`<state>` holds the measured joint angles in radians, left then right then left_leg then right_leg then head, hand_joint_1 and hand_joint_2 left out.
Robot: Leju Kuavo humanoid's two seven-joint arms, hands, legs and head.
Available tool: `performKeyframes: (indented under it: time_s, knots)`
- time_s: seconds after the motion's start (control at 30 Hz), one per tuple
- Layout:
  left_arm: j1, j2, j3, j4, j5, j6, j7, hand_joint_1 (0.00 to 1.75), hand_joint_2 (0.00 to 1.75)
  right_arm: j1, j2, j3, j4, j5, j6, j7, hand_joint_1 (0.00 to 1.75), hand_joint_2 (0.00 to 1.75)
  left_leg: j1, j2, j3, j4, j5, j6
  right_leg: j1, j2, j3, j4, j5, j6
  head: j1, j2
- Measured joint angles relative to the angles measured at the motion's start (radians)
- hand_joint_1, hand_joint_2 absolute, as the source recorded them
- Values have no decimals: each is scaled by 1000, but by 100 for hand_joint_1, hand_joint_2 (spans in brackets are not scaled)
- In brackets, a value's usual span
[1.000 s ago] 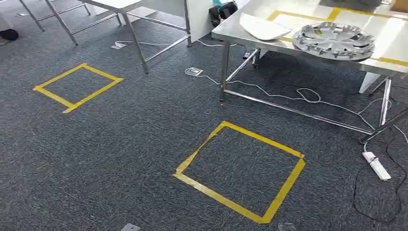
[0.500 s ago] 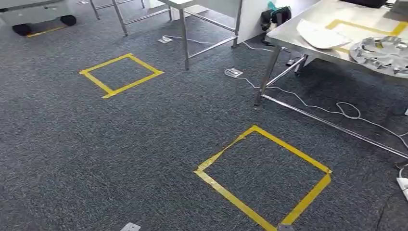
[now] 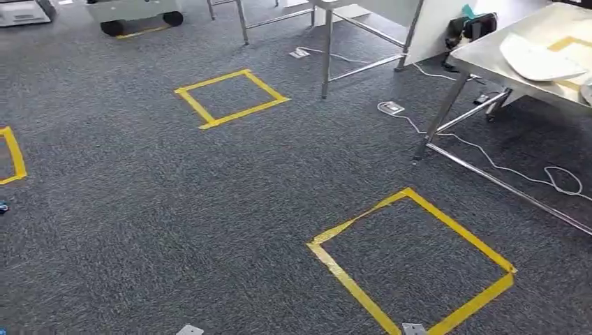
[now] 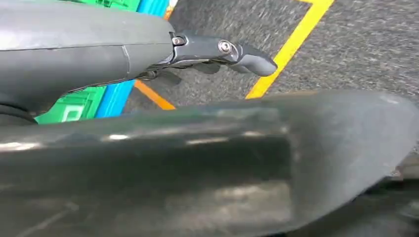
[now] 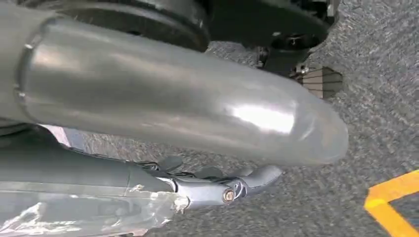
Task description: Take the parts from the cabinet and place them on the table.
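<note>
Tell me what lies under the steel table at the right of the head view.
Under the steel table lie grey carpet, a white cable running to a looped end, and a white floor socket near its leg. The tabletop covers whatever lies further back.

Both your arms hang down over the carpet.
Your left hand (image 4: 217, 52) holds nothing, thumb stretched out straight, fingers loosely curved beneath it. Your right hand (image 5: 222, 185) holds nothing either, fingers slightly apart and extended past the wrist.
</note>
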<state>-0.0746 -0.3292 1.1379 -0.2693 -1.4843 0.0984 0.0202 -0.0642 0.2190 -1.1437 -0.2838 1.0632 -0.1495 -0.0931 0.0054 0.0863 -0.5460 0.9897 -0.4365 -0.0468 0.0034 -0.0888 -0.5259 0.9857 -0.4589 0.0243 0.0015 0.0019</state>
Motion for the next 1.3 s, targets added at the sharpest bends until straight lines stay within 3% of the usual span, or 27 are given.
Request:
performKeyframes:
  time_s: [0.03, 0.13, 0.17, 0.2, 0.23, 0.3, 0.33, 0.37, 0.43, 0.47, 0.5, 0.57, 0.63, 0.67, 0.7, 0.73, 0.8, 0.83, 0.87, 0.9, 0.97, 1.0, 1.03, 1.07, 1.17, 1.23, 1.3]
  knots:
    - [-4, 0, 0, 0, 0, 0, 0, 0, 0, 0, 0, 0, 0, 0, 0, 0, 0, 0, -2, -18, -4, -10, 0, 20, 3, -10, -3, 10, -5, 6, -1, 0]
    - [2, 0, 0, 0, 0, 0, 0, 0, 0, -4, 0, 1, 0, 0, 0, 0, 0, 0, -8, -47, -14, -7, 1, 42, 0, -38, 6, 4, -4, 19, 5, 0]
    - [3, 0, 0, 0, 0, 0, 0, 0, 0, -5, 0, 3, 0, 0, 0, 0, 0, 0, -4, -58, -12, -10, 7, 51, -6, -26, -2, 8, -12, 28, 5, 0]
    - [3, -1, 0, 0, 0, -1, 0, 0, 0, -5, 0, 3, 0, 0, 3, 0, 0, 0, -3, -67, -14, -10, 8, 57, -8, 28, -15, 44, -42, 33, 9, 0]
    - [1, -1, 0, 0, 0, -3, 0, 0, 0, -4, 0, 3, 0, 0, 4, 0, 0, 0, -3, -77, -15, -10, 10, 64, -8, 61, -44, 115, -83, 33, 11, 0]
    - [-1, -1, 0, 0, -1, -10, 0, 0, 0, 1, 0, 4, 1, 4, 11, 5, 0, 0, -6, -102, -20, -10, 12, 69, -6, 84, -124, 286, -156, 32, 14, 0]
    - [0, -1, 0, 0, -1, -13, -2, 0, 0, 3, 0, 4, 2, 8, 15, 10, 0, 0, -7, -114, -21, -10, 13, 70, -6, 86, -151, 335, -165, 31, 14, 0]
    - [1, 0, 0, 0, -1, -17, -4, 0, 0, 4, 0, 4, 3, 12, 15, 14, 0, 0, -8, -128, -20, -9, 14, 70, -6, 87, -155, 337, -152, 28, 14, 0]
    - [2, 0, 0, 0, -1, -23, -11, 0, 0, 3, 0, 4, 4, 22, 15, 26, 0, 0, -8, -158, -19, -9, 16, 68, -6, 94, -98, 212, -70, 22, 14, 0]
    - [1, -1, 0, 0, -1, -23, -12, 0, 0, 2, 0, 4, 5, 25, 14, 28, 0, 0, -7, -172, -18, -9, 17, 66, -8, 115, -52, 115, -24, 18, 15, 0]
    - [1, -2, 0, 0, -1, -23, -13, 0, 0, 2, -1, 5, 5, 30, 12, 33, 0, 0, -6, -182, -20, -9, 19, 62, -12, 174, -19, 42, -7, 16, 15, 0]
    - [-1, -1, 0, 0, -1, -23, -13, 0, 0, 2, -2, 7, 6, 43, 6, 39, 0, 0, -6, -203, -34, -3, 25, 49, -11, 173, -7, 16, -15, 18, 13, 0]
    - [3, 0, 0, 0, -1, -24, -12, 0, 0, 2, -2, 10, 7, 53, 2, 40, 0, 0, 2, -223, -43, -7, 33, 35, -5, 156, -7, 20, -11, 10, 14, 0]
    - [3, 1, 2, 0, -1, -25, -11, 0, 0, 0, -2, 11, 7, 58, 2, 40, 0, 0, 2, -226, -48, -4, 30, 31, -12, 141, -4, 7, -3, -1, 13, 0]
    - [3, 1, 2, 0, -1, -25, -10, 0, 0, -1, -2, 12, 8, 61, 2, 40, 0, 0, -5, -165, -56, 18, 8, 29, -10, 129, -2, 2, 0, -6, 12, 0]
    - [2, 1, 2, 0, -1, -25, -8, 0, 0, 0, -2, 12, 8, 64, 2, 43, 0, 0, -5, -128, -82, 70, -29, 24, -9, 116, -2, 2, 1, -12, 5, 0]
    - [0, 1, 3, 0, -1, -25, -8, 0, 0, 5, -3, 13, 8, 71, 3, 48, 0, 0, -2, -104, -156, 228, -104, 15, -7, 83, -3, 2, -1, -14, 5, 0]
    - [1, 2, 3, 0, -1, -25, -8, 0, 0, 6, -5, 13, 8, 72, 3, 50, 0, 0, -1, -102, -185, 291, -123, 12, -7, 65, -4, 2, -2, -15, 5, 0]
    - [2, 2, 4, 0, -1, -25, -8, 0, 0, 6, -5, 13, 8, 73, 3, 52, 0, 0, 2, -101, -192, 306, -120, 9, -7, 51, -4, 2, -2, -15, 5, 0]
    - [3, 2, 5, 0, -1, -25, -8, 0, 0, 5, -5, 13, 8, 74, 4, 53, 0, 0, 5, -99, -176, 277, -92, 7, -7, 38, -3, 2, -3, -13, 5, 0]
    - [3, 2, 10, 0, 0, -24, -8, 0, 0, 2, -5, 14, 10, 77, 5, 56, 0, 0, 8, -76, -88, 119, -9, 2, -11, 14, 1, 3, -8, -6, 5, 0]
    - [3, 1, 12, 0, 0, -24, -8, 0, 0, 2, -5, 16, 10, 79, 5, 58, 0, 0, 8, -31, -37, 36, 18, -1, -9, 5, 5, 5, -12, 1, 5, 0]
    - [-1, -1, 13, 0, 0, -24, -8, 0, 0, 3, -9, 18, 10, 81, 5, 60, 0, 0, 0, 4, -24, 2, 4, 0, 1, -2, 0, 17, -21, 11, -3, 0]
    - [-2, -1, 14, 0, 0, -24, -8, 0, 0, 3, -9, 19, 10, 86, 4, 61, 0, 0, 2, -19, -28, 8, 4, 21, 2, -12, -3, 15, -22, 14, 5, 0]
    - [0, -1, 18, 0, 0, -25, -8, 0, 0, -3, -9, 20, 10, 92, 4, 62, 0, 0, -1, -50, -31, 7, 6, 42, -3, -41, 19, 8, -25, 26, 10, 0]
    - [0, -2, 19, 0, 0, -25, -8, 0, 0, -4, -9, 23, 10, 93, 4, 62, 0, 0, 2, -71, -30, 5, 9, 56, -10, 50, -10, 73, -77, 35, 15, 0]
    - [-2, -2, 19, 0, 0, -26, -8, 0, 0, 0, -9, 23, 10, 93, 5, 62, 0, 0, 0, -96, -32, 5, 11, 62, -8, 82, -94, 251, -153, 36, 21, 0]
